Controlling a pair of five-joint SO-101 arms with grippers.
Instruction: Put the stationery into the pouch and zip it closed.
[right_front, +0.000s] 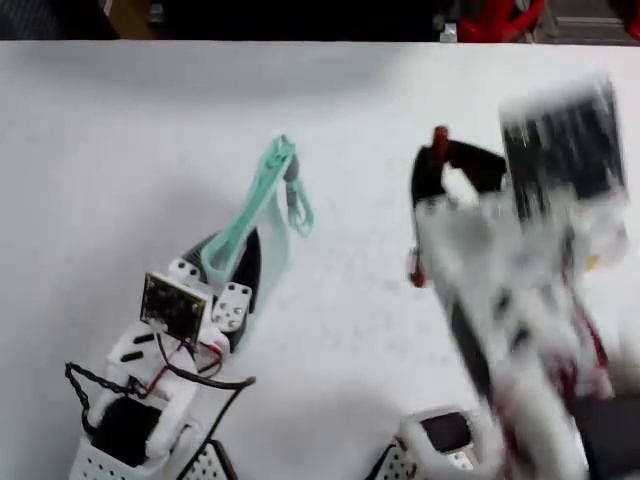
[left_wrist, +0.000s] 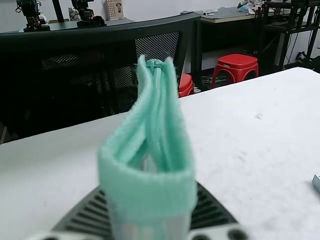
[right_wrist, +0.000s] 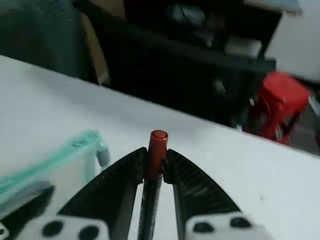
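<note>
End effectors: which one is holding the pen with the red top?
The right end effector, shut on the red-topped pen. The left end effector holds the green-edged pouch instead.

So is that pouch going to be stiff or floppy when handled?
Probably floppy: the pouch is thin clear sheet with soft teal edging, and its rim bows open beyond the left gripper. Likely light, since it stands up from one end. Its mouth may sag when the pen pushes in.

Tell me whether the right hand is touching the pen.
Touching. The right wrist view shows the right hand shut on the pen, both fingers pressed against its barrel with no gap.
</note>
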